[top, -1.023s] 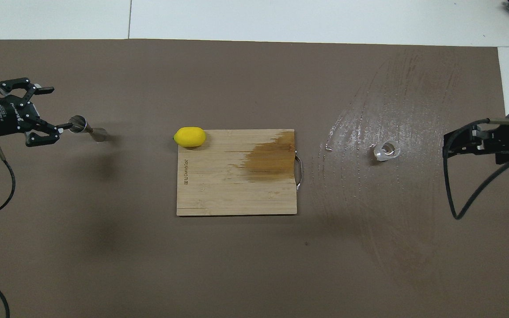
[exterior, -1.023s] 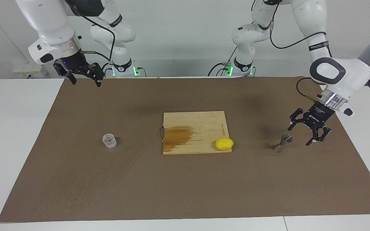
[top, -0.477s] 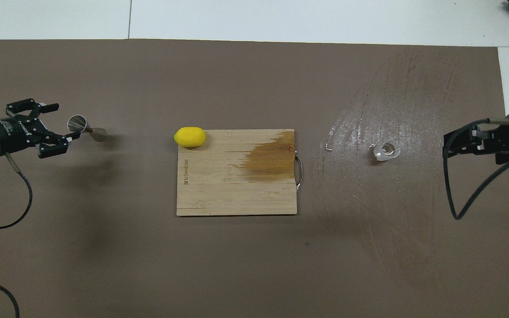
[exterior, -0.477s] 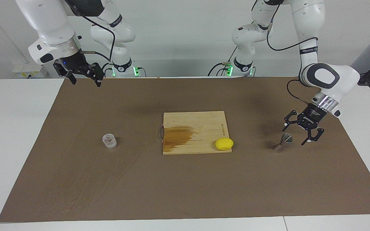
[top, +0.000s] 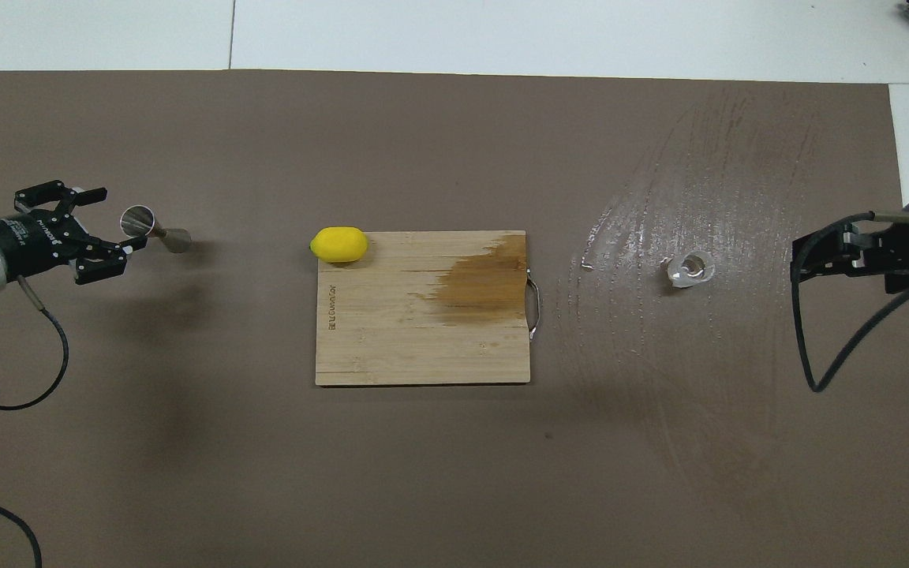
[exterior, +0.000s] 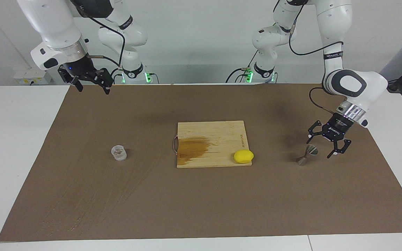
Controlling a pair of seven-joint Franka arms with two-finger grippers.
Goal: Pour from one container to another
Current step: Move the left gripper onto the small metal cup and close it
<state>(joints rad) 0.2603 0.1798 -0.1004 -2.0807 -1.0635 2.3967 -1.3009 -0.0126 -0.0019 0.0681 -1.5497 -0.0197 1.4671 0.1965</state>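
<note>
Left gripper (exterior: 320,149) spread wide just beside upright steel jigger (exterior: 307,155) at left arm's end of table (exterior: 19,146). Right gripper (exterior: 91,85) waiting raised, fingers apart, above right arm's end of table. Glass cup (exterior: 119,153) standing toward right arm's end, well apart from jigger.

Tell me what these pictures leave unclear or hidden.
- Cup: whether it holds liquid; clear glass, too small in both views.
- Jigger: whether the open left gripper touches it; overhead it looks beside the rim, the facing view cannot settle it.
- Right gripper: overhead, the picture's edge cuts it off.
- Writing on the board: too small.
</note>
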